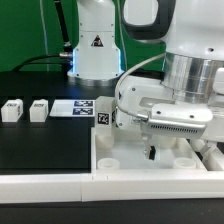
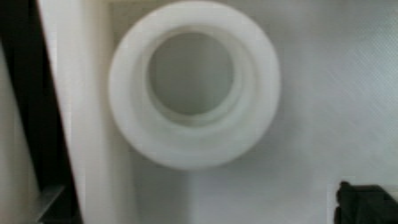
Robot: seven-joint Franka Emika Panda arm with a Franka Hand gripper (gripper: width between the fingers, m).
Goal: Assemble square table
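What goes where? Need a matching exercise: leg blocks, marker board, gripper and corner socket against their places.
Things:
1. leg blocks
2. marker board
3. gripper
4. corner socket

Places:
A. above the square tabletop
B. white ring filling the wrist view
C. flat on the black table, in front of the robot base
D. standing side by side at the exterior view's left

Pairs: 1-D, 2-C, 3-A, 4-B
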